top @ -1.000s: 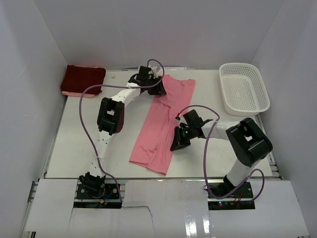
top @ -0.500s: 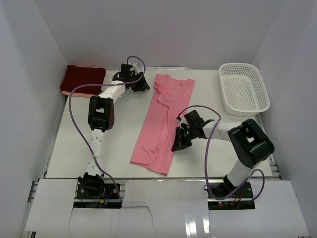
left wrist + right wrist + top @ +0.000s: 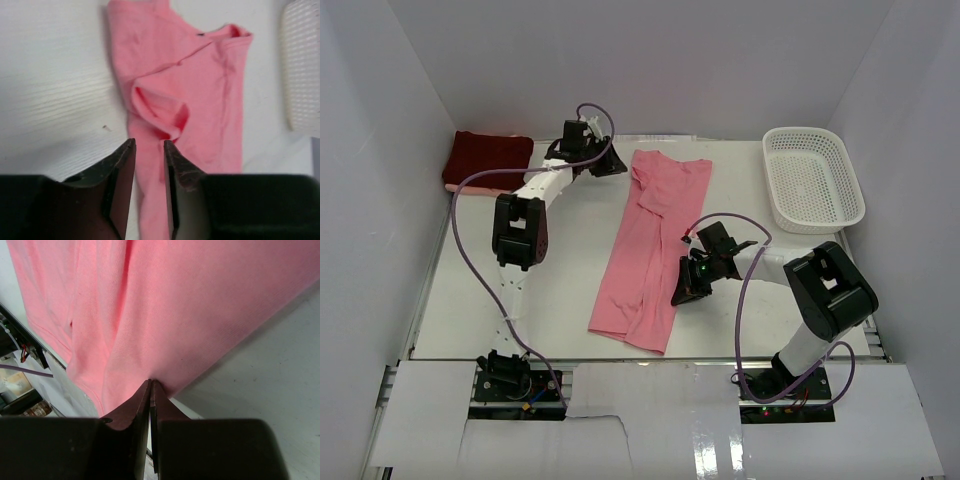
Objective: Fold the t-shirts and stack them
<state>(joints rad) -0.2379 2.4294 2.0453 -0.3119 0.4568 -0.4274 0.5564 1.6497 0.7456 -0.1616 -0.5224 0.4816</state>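
Between the pressed-together tips of the right claw (image 3: 679, 296) sits the pink shirt (image 3: 645, 245) edge; so thin a pinch could slip under a tug. Left claw (image 3: 613, 168), slightly spread, holds nothing.

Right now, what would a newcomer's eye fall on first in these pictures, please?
The salmon pink t-shirt lies in a long strip down the middle of the table, the right gripper shut on its right edge. A folded dark maroon t-shirt sits in the far left corner, a white mesh basket far right.
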